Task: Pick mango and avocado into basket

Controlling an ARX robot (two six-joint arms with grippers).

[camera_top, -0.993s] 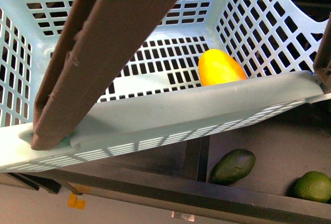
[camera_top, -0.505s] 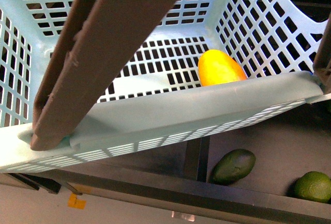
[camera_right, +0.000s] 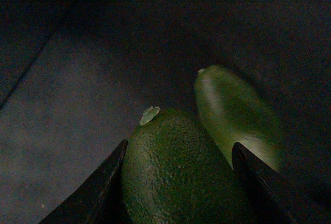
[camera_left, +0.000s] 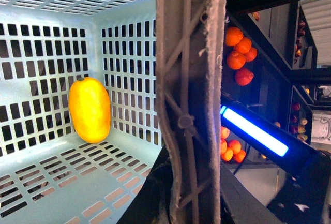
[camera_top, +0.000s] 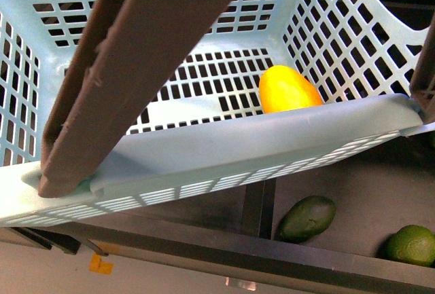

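Right arm's two black fingers (camera_right: 98,190), flat, matte, tapering to narrow tips, smooth inner edges

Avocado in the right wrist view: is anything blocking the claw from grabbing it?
Nothing visible does. The right gripper straddles the avocado, one finger on each side. A second green fruit lies close behind it, outside the fingers.

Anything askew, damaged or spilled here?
The basket sits askew: in the front view its near rim slopes up to the right, against the shelf rail below. Its handle looks frayed along the edges in the left wrist view. Nothing spilled; the mango lies inside.
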